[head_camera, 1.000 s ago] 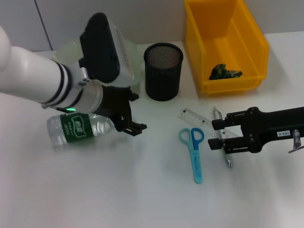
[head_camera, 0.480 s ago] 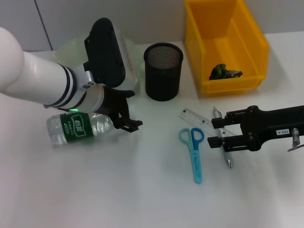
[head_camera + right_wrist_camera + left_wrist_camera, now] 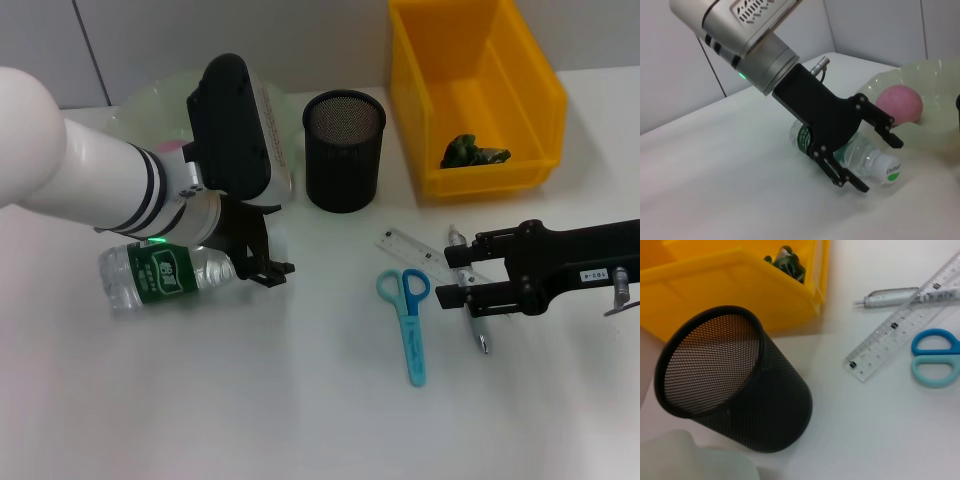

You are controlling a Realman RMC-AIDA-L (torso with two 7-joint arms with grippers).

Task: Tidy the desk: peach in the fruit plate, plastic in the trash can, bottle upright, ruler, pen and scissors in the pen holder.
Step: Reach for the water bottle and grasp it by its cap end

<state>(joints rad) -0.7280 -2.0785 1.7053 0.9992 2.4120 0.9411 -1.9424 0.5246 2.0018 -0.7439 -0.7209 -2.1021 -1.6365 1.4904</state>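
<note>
- The left gripper (image 3: 262, 262) hangs low over the white surface (image 3: 250, 400), its black jaws spread wide around the neck end of a clear plastic water bottle with a green label (image 3: 165, 274); the right wrist view shows the fingers either side of the white cap, not pressed against it.
- The bottle lies on its side near the surface's left part, cap pointing toward the middle.
- A pink peach (image 3: 899, 103) sits inside the pale green translucent fruit plate (image 3: 935, 135), just behind the bottle and mostly hidden by the left arm in the head view.
- The black mesh pen holder (image 3: 343, 150) stands upright to the right of the plate, and looks empty in the left wrist view.
- Crumpled dark green plastic (image 3: 474, 152) rests in the yellow bin (image 3: 480, 90) at the back right.
- The clear plastic ruler (image 3: 415, 247), a silver pen (image 3: 470, 300) and blue-handled scissors (image 3: 409, 320) lie flat in front of the holder; the ruler crosses over the pen, the scissors are beside them.
- The right gripper (image 3: 452, 278) sits just over the ruler and pen with fingers parted, holding nothing.
</note>
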